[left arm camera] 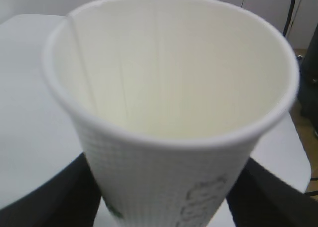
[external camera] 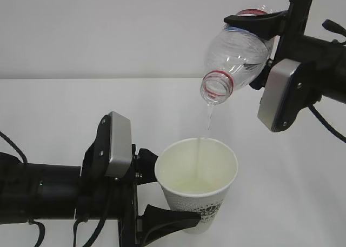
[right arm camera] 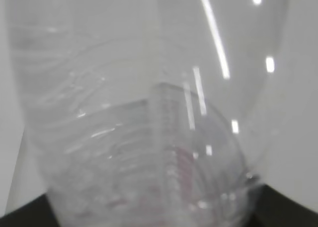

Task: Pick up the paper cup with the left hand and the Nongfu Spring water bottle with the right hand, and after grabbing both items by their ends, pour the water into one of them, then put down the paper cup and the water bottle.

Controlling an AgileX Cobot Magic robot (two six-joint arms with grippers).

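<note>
Cup: white tapered paper cup (external camera: 197, 190) with rolled rim and dimpled wall, upright in my left fingers (external camera: 162, 217), which grasp its lower part.
Bottle: clear ribbed plastic bottle (external camera: 238, 55) with red neck ring, tipped mouth-down above the cup, grasped by my right fingers (external camera: 259, 22).
Water: thin clear stream (external camera: 204, 129) falling into the cup.
Table: smooth white table (external camera: 54, 106).

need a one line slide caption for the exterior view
Right end effector tips the water bottle, pouring a thin stream into the paper cup held by the left end effector.

Tilted clear bottle (external camera: 238, 55) streams water (external camera: 207, 117) into the upright white cup (external camera: 197, 185).
</note>
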